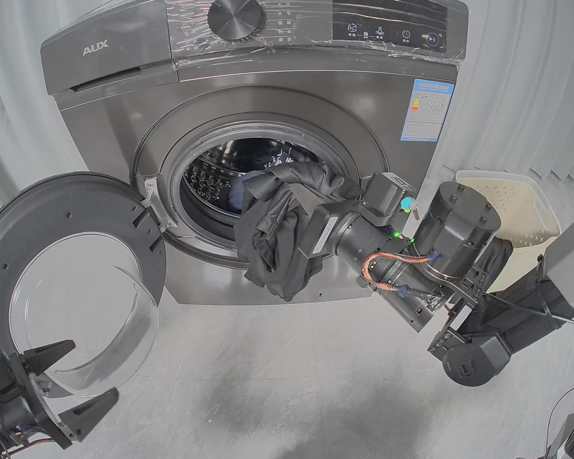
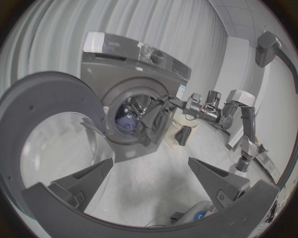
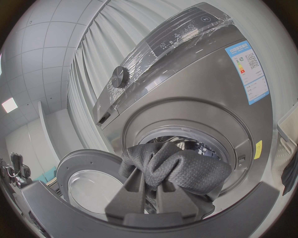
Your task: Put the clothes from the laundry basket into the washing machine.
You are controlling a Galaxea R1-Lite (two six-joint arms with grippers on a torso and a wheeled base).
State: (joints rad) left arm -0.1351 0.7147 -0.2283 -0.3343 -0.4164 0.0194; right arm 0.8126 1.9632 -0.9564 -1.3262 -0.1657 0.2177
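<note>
Clearly the right hand point(image 3: 151, 186) is clenched on a dark garment point(image 1: 275, 240), its two fingers point(image 3: 133, 192) pinching a bunched fold right at the mouth of the washing machine point(image 1: 108, 121). Only the gripped top of the cloth has reached the drum opening point(image 1: 213, 173); most of it hangs down outside, draped over the lower rim and the front panel. To do this step well, I judge the hand should carry the fold higher and well into the drum before letting go, so that the hanging tail is dragged up over the lip and not left trailing across the seal, where it could slide back out or foul the door point(image 1: 67, 209). A blue item point(image 2: 125, 122) already lies inside, so there seems to be room to push deep. The door stands swung wide to the robot's left, with the left hand point(image 1: 92, 369) spread open and empty in front of it, well apart from the cloth. The laundry basket point(image 1: 524, 206) stands to the right of the machine, another dark piece point(image 2: 183, 135) draped over its edge for a later trip.
</note>
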